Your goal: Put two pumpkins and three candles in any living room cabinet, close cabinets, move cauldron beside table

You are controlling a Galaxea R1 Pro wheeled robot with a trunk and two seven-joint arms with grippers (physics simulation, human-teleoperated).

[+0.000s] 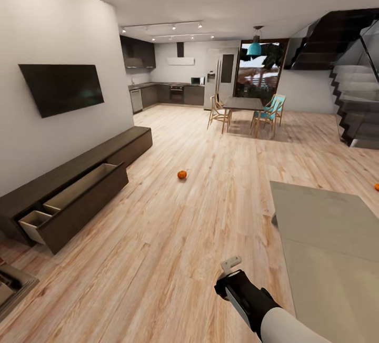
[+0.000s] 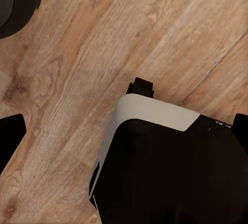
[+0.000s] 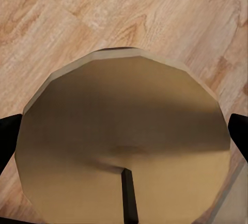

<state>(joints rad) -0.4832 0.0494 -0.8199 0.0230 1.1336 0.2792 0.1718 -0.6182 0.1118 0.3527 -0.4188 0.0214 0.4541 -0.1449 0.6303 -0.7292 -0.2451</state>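
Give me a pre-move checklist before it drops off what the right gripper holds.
1. Right gripper grips the candle: ok, a finger sits on each side of it.
2. Cabinet has a drawer open to receive it: ok, the pale interior shows.
3. Left gripper free: ok, open with nothing between the fingers.
4. Pumpkins stowed: not ok, one pumpkin lies on the floor and a second pumpkin lies at the far right.
5. Cabinet closed: not ok.
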